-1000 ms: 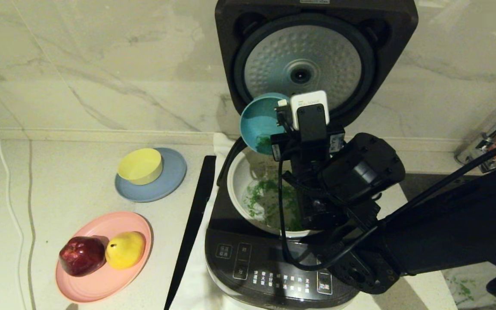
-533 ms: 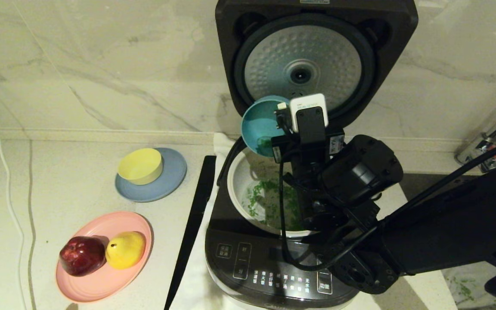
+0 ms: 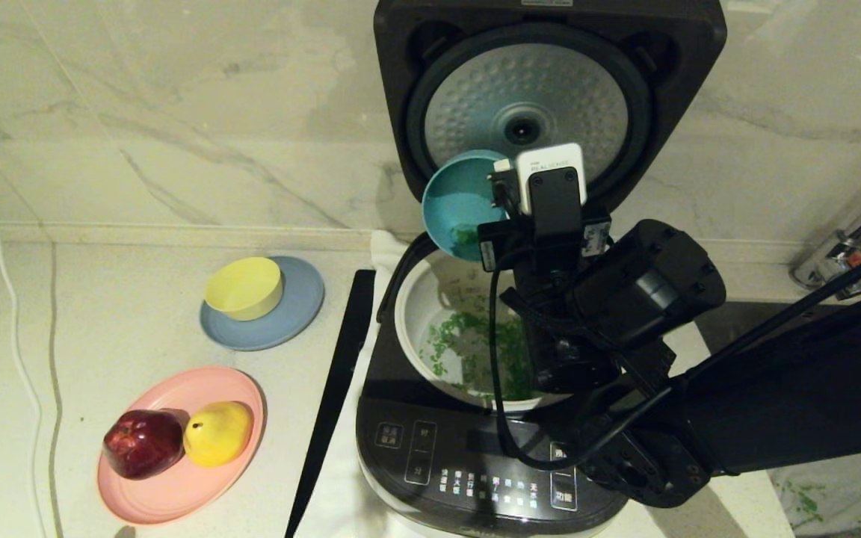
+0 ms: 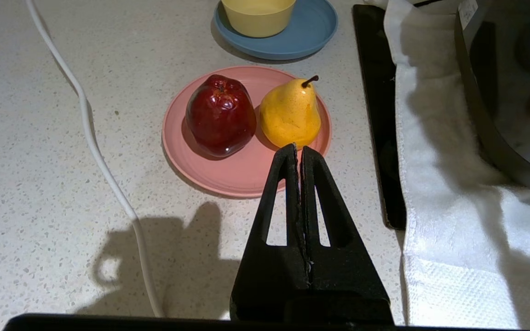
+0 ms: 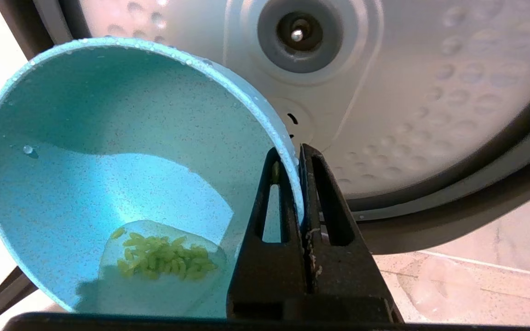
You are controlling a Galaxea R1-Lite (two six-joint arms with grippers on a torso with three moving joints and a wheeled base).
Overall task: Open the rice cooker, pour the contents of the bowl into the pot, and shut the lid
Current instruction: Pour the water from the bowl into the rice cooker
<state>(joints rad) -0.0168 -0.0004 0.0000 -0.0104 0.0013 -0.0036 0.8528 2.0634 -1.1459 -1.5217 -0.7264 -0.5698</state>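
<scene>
Bowl tilted over pot, before raised lid.

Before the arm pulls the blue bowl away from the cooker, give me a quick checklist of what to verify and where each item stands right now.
1. Lid fully up, clear of the pour: ok.
2. Right gripper clamped on the bowl rim: ok.
3. Bowl tipped over the pot: ok.
4. Bowl emptied: not ok, a clump of green bits sits near its lower edge.
5. Greens landing inside the pot: ok.
6. Left gripper out of the way, shut short of the pink plate: ok.
</scene>
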